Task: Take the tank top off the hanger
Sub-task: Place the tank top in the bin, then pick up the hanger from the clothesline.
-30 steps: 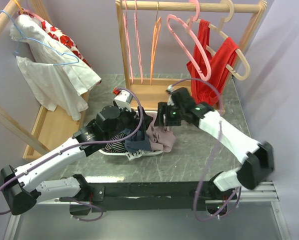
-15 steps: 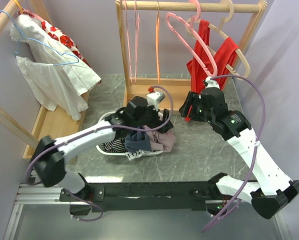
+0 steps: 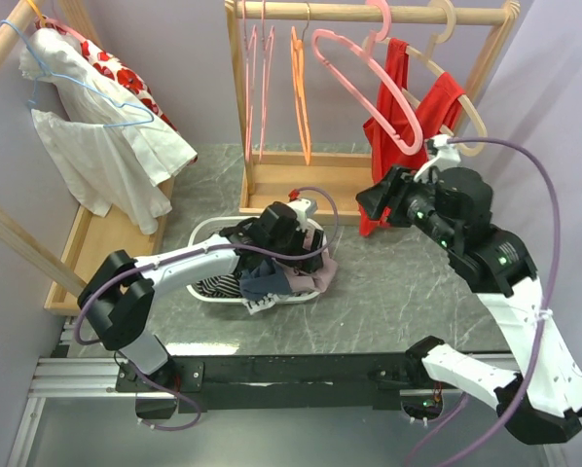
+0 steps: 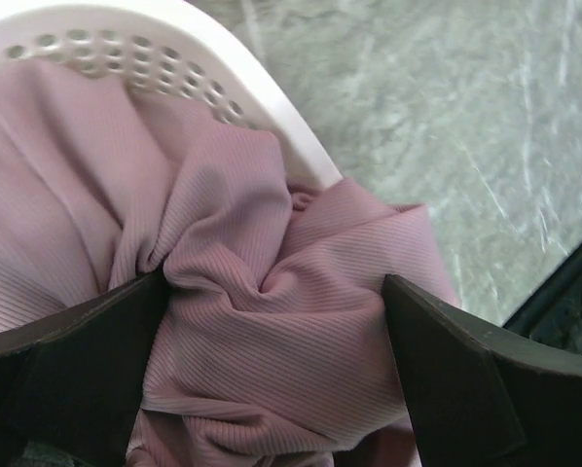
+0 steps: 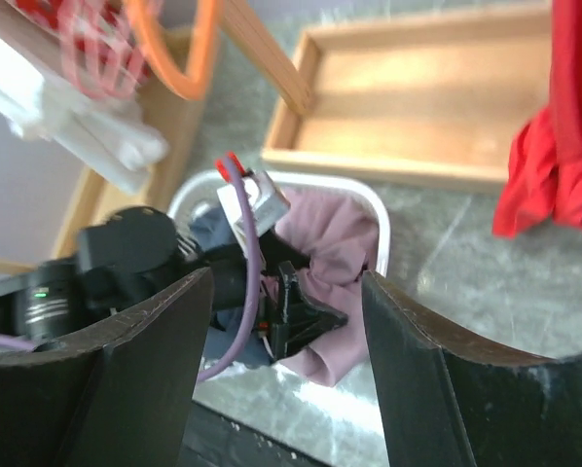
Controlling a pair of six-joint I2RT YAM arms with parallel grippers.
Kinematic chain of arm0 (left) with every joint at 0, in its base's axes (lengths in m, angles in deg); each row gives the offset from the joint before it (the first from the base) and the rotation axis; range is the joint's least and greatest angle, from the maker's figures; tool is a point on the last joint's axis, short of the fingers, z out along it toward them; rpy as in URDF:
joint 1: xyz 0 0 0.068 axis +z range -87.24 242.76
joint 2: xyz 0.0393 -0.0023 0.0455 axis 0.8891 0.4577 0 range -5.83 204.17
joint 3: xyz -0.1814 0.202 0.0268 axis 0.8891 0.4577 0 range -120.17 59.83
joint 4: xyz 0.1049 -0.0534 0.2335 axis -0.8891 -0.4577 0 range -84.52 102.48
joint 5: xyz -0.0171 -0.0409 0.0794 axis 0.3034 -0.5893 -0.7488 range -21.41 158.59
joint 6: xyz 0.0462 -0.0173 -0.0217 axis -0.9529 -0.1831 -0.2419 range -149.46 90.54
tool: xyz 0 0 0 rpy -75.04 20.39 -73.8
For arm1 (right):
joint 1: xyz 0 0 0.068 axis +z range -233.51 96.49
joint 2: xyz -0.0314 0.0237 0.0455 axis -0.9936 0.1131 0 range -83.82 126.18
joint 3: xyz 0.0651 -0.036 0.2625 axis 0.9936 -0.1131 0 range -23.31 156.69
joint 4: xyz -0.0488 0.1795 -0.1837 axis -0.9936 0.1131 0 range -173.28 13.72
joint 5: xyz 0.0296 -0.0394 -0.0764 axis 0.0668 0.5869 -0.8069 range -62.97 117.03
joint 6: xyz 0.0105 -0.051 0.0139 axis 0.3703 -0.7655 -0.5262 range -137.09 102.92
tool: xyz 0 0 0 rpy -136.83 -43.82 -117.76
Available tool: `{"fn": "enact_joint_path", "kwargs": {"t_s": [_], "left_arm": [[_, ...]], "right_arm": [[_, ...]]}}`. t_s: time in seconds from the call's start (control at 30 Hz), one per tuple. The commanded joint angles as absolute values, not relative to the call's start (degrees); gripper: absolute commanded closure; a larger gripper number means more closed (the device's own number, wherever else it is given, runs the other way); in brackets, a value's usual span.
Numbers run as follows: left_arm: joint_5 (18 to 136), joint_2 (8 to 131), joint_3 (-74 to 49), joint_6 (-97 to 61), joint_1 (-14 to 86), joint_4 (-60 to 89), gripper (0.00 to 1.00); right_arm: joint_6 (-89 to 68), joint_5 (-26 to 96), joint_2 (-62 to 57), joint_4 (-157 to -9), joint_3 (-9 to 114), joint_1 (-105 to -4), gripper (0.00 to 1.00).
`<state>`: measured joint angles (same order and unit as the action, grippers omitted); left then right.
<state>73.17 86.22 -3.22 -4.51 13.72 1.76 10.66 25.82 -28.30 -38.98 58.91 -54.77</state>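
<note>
Now my right gripper (image 3: pixel 374 197) is no longer hanging over the white basket (image 3: pixel 205 230). Over the last second it has been swinging up and away, and it is now sitting behind and to the right of the basket, facing back toward it, with the red tank top (image 3: pixel 442 102) off to the side. Its fingers (image 5: pixel 145 370) are standing apart with nothing between them, and through the gap I am looking back down at the basket.

The tank top is hanging on the beige hanger (image 3: pixel 473 136), high above and to the right of the basket. Its lower folds are dangling just beside my right gripper, though I cannot tell whether they are touching it.

Meanwhile my left gripper (image 4: pixel 272 292) has been coming down toward the basket's right rim. It is hovering there with its fingers spread wide on either side of a bunched pink garment (image 4: pixel 272 224) that is spilling over that rim. The cloth is lying between the pads, but I am not pinching it.

I am reading this as the reach for the tank top just beginning, since none of the removal is done and the top is sitting fully on its hanger. I am judging that my right fingers are going to need a hold low on the red cloth. The pink hanger (image 3: pixel 354 68) crowding in front of it, on the basket's side, is looking like the likeliest snag.
</note>
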Motion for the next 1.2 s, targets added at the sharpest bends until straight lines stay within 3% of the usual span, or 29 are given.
{"fn": "enact_joint_path", "kwargs": {"t_s": [0.0, 0.27, 0.53, 0.8, 1.17], "left_arm": [[68.77, 85.48, -1.34, -2.13, 16.17, -3.07, 0.02], [71.13, 78.20, 0.94, -5.02, 16.35, 7.46, 0.01], [76.32, 70.81, -2.49, -9.07, 16.26, 11.08, 0.01], [77.20, 67.12, -0.91, -8.11, 16.26, 12.04, 0.01], [78.17, 68.08, -2.22, -9.69, 16.26, 14.77, 0.01]], "right_arm": [[7.97, 19.66, -32.05, -44.07, 63.88, -54.94, 0.30], [2.52, 10.52, -31.44, -52.07, 67.31, -55.03, 0.28], [-1.18, -12.22, -25.56, -54.89, 69.15, -55.55, 0.27], [5.59, -4.35, -23.27, -52.77, 66.34, -67.67, 0.26], [0.84, -0.12, -21.51, -51.90, 71.61, -74.10, 0.25]]}}
